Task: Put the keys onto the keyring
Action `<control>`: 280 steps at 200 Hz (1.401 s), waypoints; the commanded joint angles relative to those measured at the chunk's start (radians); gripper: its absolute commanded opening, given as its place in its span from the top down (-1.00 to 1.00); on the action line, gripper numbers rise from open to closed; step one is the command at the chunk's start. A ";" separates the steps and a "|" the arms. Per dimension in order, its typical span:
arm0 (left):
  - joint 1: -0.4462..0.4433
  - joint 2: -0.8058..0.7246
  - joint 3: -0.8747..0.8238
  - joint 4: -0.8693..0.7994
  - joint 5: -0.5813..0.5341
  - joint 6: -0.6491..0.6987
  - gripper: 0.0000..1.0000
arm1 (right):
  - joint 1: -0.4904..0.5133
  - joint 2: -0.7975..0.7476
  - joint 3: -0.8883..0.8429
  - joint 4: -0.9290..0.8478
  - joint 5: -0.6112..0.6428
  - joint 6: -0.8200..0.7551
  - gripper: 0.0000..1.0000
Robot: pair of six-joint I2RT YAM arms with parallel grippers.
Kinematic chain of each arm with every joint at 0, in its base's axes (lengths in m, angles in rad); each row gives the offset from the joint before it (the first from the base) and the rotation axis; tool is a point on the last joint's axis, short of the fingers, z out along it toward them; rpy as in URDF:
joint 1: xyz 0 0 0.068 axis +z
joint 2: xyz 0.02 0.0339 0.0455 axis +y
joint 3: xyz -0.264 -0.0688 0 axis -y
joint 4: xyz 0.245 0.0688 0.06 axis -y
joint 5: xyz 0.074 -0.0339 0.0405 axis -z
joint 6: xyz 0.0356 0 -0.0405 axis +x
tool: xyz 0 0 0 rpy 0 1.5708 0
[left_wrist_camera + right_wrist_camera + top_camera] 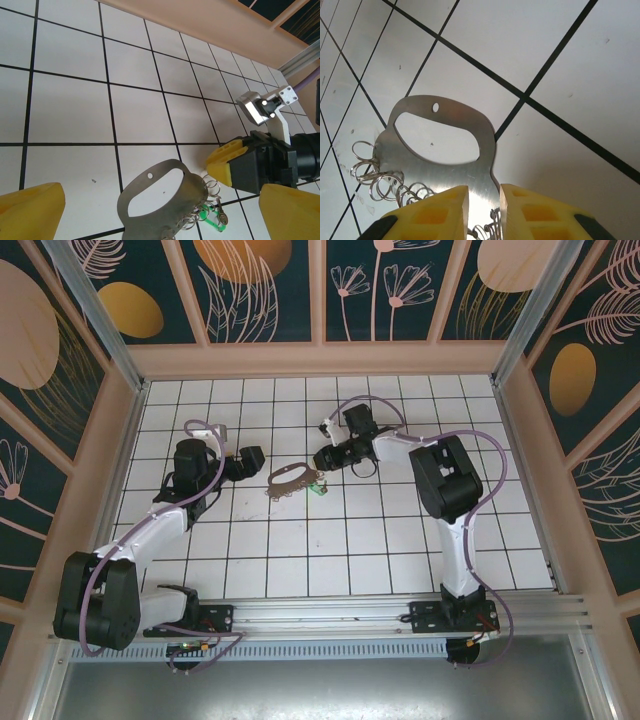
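Grey metal keyring located flat on the tiled table, between the two arms, small split rings bunched along one edge. Green-headed key located against those rings, just beside the plate; threaded or merely lying there, not determinable. Right gripper found low over the plate's narrow end, fingers narrowly apart; pinching that end or only straddling it, cannot tell. Left gripper found near the keyring's other end, spread wide, holding nothing.

Risks, as judged:
- Plate liable to skate over the smooth tiles if pushed from one side, no firm hold being evident.
- Rings thin and springy; likely to slip off a blunt fingertip.
- Key tiny; easily flicked away or lost under a finger.
- Grippers working close together; contact possible on any approach.
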State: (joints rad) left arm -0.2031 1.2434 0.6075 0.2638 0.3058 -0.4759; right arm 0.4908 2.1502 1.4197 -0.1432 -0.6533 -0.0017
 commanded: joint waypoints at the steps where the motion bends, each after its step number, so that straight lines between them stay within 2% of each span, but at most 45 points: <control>1: -0.003 -0.021 -0.008 -0.002 -0.011 0.017 -0.98 | -0.001 0.027 0.033 -0.083 0.015 -0.037 0.57; 55: -0.004 -0.019 -0.008 0.003 -0.007 0.019 -0.98 | -0.003 0.018 0.028 -0.159 0.041 -0.079 0.57; 88: -0.003 -0.022 -0.009 0.003 -0.007 0.020 -0.98 | -0.006 0.021 0.030 -0.159 0.030 -0.077 0.67; 99: -0.004 -0.022 -0.011 0.003 -0.007 0.019 -0.98 | -0.006 0.021 0.034 -0.157 0.022 -0.073 0.64; 123: -0.004 -0.021 -0.009 0.005 -0.005 0.019 -0.98 | -0.009 0.025 0.060 -0.161 0.004 -0.068 0.43; 140: -0.004 -0.020 -0.009 0.005 -0.005 0.019 -0.98 | -0.012 0.031 0.082 -0.171 0.002 -0.069 0.40; 190: -0.004 -0.024 -0.010 0.004 -0.005 0.020 -0.98 | -0.024 0.035 0.090 -0.203 0.011 -0.084 0.65; 280: -0.004 -0.026 -0.011 0.002 -0.004 0.019 -0.98 | -0.025 0.043 0.082 -0.235 -0.002 -0.116 0.65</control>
State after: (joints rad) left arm -0.2031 1.2366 0.6071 0.2642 0.3058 -0.4755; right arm 0.4686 2.1639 1.4918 -0.3492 -0.6399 -0.0925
